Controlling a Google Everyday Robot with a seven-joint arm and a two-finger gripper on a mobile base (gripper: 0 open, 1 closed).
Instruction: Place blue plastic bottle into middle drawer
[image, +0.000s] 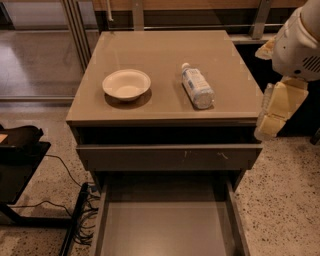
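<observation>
The blue plastic bottle (197, 88) lies on its side on the cabinet top (165, 52), white cap pointing away, right of centre. The middle drawer (167, 225) is pulled open below, its flat grey floor bare. My gripper (276, 111) hangs off the cabinet's right edge, to the right of the bottle and well above the top, not touching it. The white arm (300, 45) rises above it at the upper right.
A white bowl (126, 84) sits on the cabinet top left of the bottle. The drawer with the scuffed front panel (170, 156) stands slightly out above the open one. A black stand (20, 150) and cables (80, 210) are on the floor at the left.
</observation>
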